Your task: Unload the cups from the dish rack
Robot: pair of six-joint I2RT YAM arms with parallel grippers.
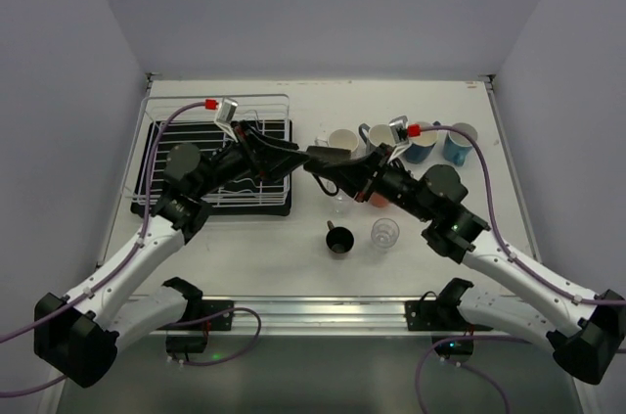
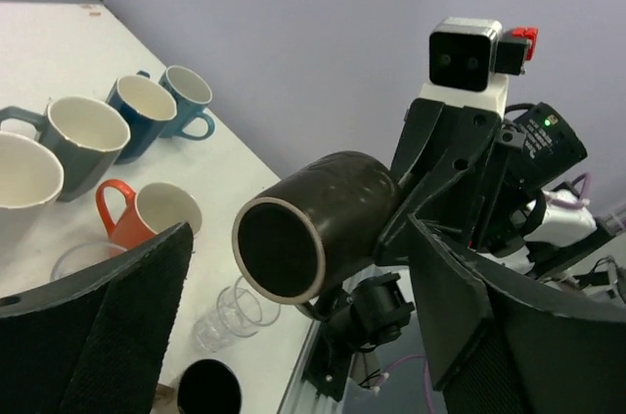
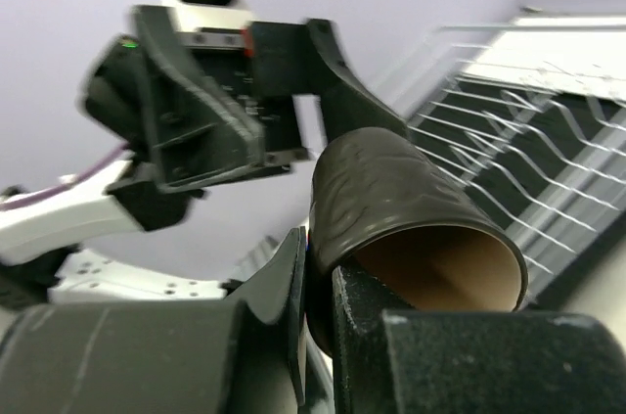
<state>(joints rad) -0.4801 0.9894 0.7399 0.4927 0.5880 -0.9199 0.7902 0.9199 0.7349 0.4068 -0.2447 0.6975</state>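
Matte dark brown cylindrical cup (image 2: 313,228) at frame centre, wall pinched by right gripper (image 3: 315,282), left gripper (image 1: 293,153) jaws spread apart, white wire dish rack (image 1: 256,106) upper left.

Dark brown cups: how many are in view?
2 dark brown cups. One is pinched in the jaws of the right gripper, mid-air; one stands on the table beside a glass tumbler. Arms may hide others.

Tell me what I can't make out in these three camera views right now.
- Top view: the left arm covers the middle of the dish rack, so any cup beneath is hidden.
- Top view: the orange mug is mostly under the right arm.
- Left wrist view: the cream mug is cut off by the left edge.
- Right wrist view: the dark brown cup fills the foreground; the rack behind is blurred.
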